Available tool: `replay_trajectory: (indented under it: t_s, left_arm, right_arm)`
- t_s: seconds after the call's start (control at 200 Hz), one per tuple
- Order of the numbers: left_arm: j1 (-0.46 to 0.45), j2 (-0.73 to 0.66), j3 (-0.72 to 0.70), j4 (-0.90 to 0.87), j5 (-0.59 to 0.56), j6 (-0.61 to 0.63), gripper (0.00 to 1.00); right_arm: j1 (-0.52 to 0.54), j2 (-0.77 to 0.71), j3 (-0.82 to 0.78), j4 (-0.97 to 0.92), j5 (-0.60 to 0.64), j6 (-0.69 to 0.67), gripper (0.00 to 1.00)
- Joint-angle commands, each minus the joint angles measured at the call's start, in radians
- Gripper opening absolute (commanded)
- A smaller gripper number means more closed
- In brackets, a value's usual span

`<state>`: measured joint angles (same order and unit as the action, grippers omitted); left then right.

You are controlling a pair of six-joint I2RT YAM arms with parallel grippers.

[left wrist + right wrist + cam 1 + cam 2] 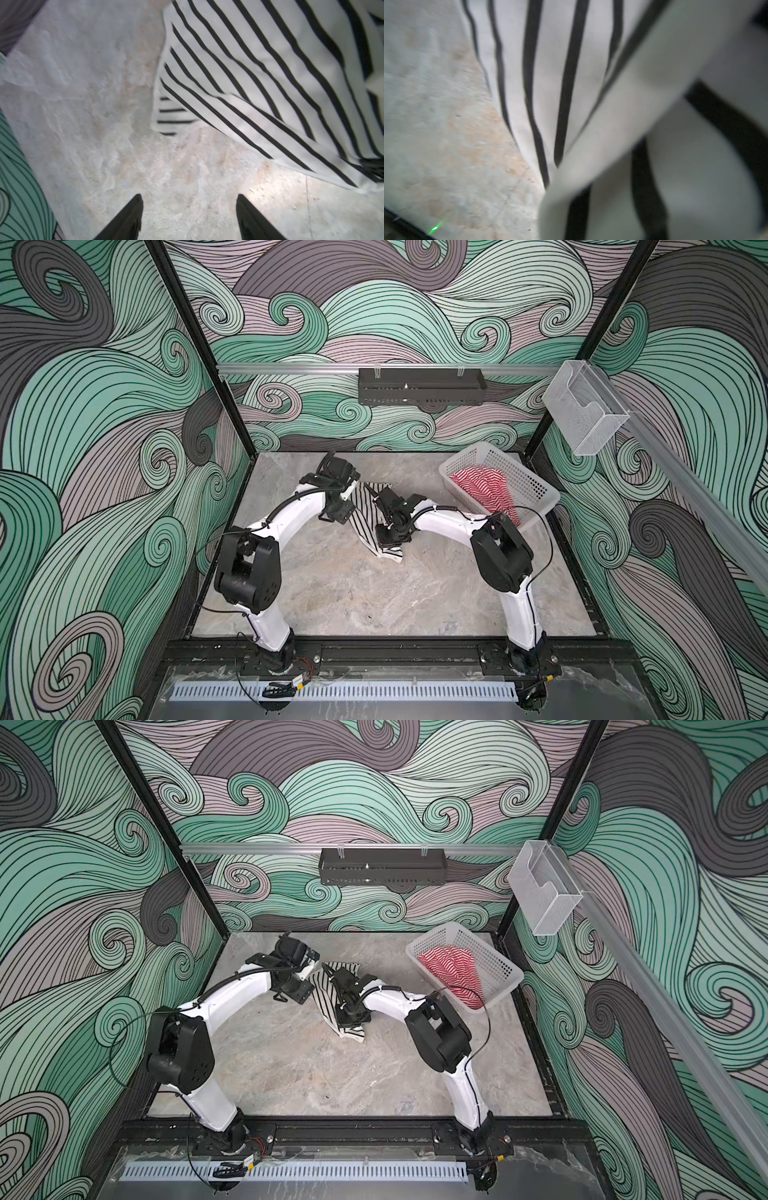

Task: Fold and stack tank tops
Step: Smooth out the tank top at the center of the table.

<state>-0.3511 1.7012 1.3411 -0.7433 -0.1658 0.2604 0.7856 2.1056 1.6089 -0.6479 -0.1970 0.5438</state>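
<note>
The black-and-white tank top (365, 510) (328, 994) lies bunched and partly raised at mid-table between both arms. My right gripper (390, 541) (352, 1020) is over its near end and shut on it. In the right wrist view the striped cloth (612, 104) drapes over the jaws and hides them. My left gripper (189, 196) (334, 512) is open over bare table, just left of the top (259, 83) and apart from it. The red-and-white tank top (482, 489) (451, 969) lies crumpled in the white basket (536, 489) (505, 969).
The basket stands at the back right corner of the marble table (374, 597). A black tray (419, 387) hangs on the back rail and a clear plastic holder (586, 410) on the right rail. Patterned walls close in three sides.
</note>
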Motion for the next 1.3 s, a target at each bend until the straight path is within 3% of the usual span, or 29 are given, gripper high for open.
replay_trajectory:
  t_s: [0.0, 0.19, 0.285, 0.39, 0.5, 0.676, 0.906, 0.981, 1.001, 1.076, 1.161, 1.296]
  left_arm:
    - [0.018, -0.049, -0.040, 0.029, 0.031, 0.000, 0.75]
    - [0.049, -0.082, -0.084, 0.050, -0.014, -0.032, 0.76]
    - [0.052, -0.086, -0.098, 0.053, -0.022, -0.039, 0.77]
    - [0.042, -0.079, -0.101, 0.039, 0.027, -0.024, 0.78]
    - [0.013, -0.057, -0.096, 0.029, 0.061, 0.007, 0.78]
    - [-0.055, -0.013, -0.097, 0.028, 0.070, 0.049, 0.79]
    - [-0.129, 0.115, -0.054, 0.011, 0.048, 0.067, 0.78]
    - [-0.137, 0.140, -0.028, 0.005, 0.041, 0.065, 0.63]
    - [-0.137, 0.143, -0.019, 0.005, 0.033, 0.062, 0.53]
    - [-0.136, 0.139, 0.007, 0.009, -0.027, 0.051, 0.00]
    - [-0.117, 0.070, -0.002, 0.036, -0.062, 0.071, 0.00]
    - [-0.049, -0.121, -0.018, 0.073, 0.014, 0.075, 0.00]
  right_arm:
    - [0.004, -0.070, 0.057, 0.179, -0.161, 0.095, 0.00]
    - [0.030, 0.049, 0.194, 0.385, -0.383, 0.247, 0.00]
    - [0.033, 0.080, 0.236, 0.335, -0.400, 0.214, 0.34]
    - [0.031, 0.009, 0.191, 0.221, -0.289, 0.108, 0.58]
    - [0.006, -0.039, 0.128, 0.126, -0.212, 0.066, 0.59]
    - [-0.052, -0.095, -0.020, 0.095, -0.100, 0.072, 0.51]
    - [-0.122, -0.128, -0.113, 0.102, -0.053, 0.104, 0.50]
    - [-0.135, -0.133, -0.117, 0.102, -0.050, 0.100, 0.50]
    - [-0.139, -0.134, -0.116, 0.101, -0.050, 0.098, 0.50]
    - [-0.144, -0.139, -0.116, 0.101, -0.049, 0.093, 0.50]
    - [-0.146, -0.142, -0.115, 0.100, -0.053, 0.084, 0.49]
    - [-0.146, -0.132, -0.110, 0.113, -0.078, 0.081, 0.48]
